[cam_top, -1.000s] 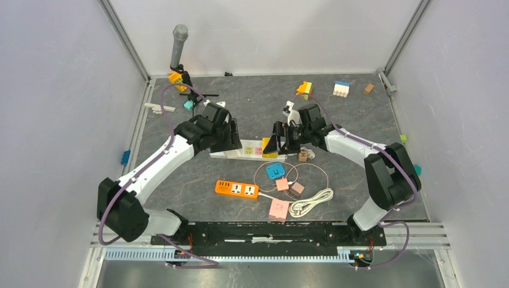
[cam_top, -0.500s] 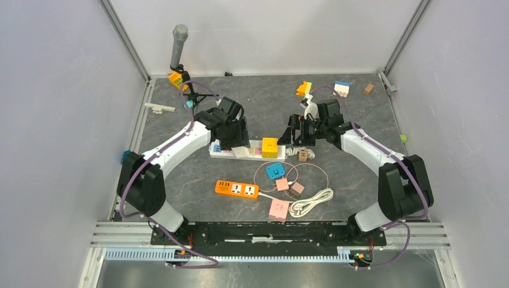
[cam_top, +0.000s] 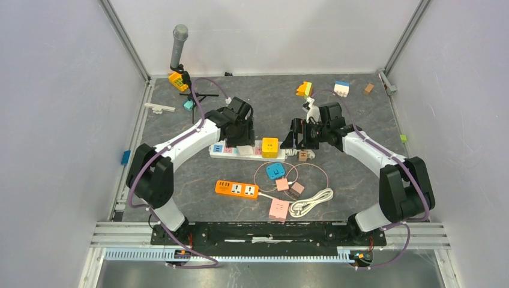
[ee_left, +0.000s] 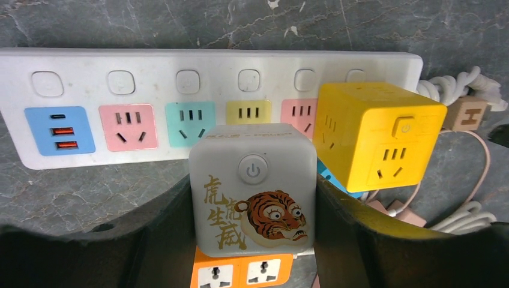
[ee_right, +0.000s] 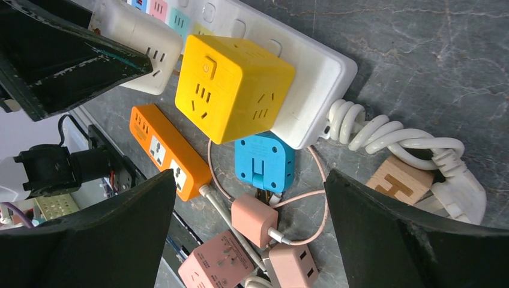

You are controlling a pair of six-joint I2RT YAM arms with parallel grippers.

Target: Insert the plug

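Note:
My left gripper is shut on a white cube plug with a tiger picture and a power button. It holds the cube just in front of the white power strip, by the yellow and green sockets. The strip lies mid-table in the top view. A yellow cube plug sits in the strip's right end, also seen from above and in the right wrist view. My right gripper is open and empty, to the right of the yellow cube; its fingers stand wide apart.
An orange power strip, a blue adaptor, pink adaptors and a coiled white cable lie nearer the arms. A wooden block sits by the strip's cord. Toy blocks and a microphone stand are at the back.
My right gripper backed off to the right from the yellow cube, seated in the strip. My left gripper moved right along the strip with the white cube.

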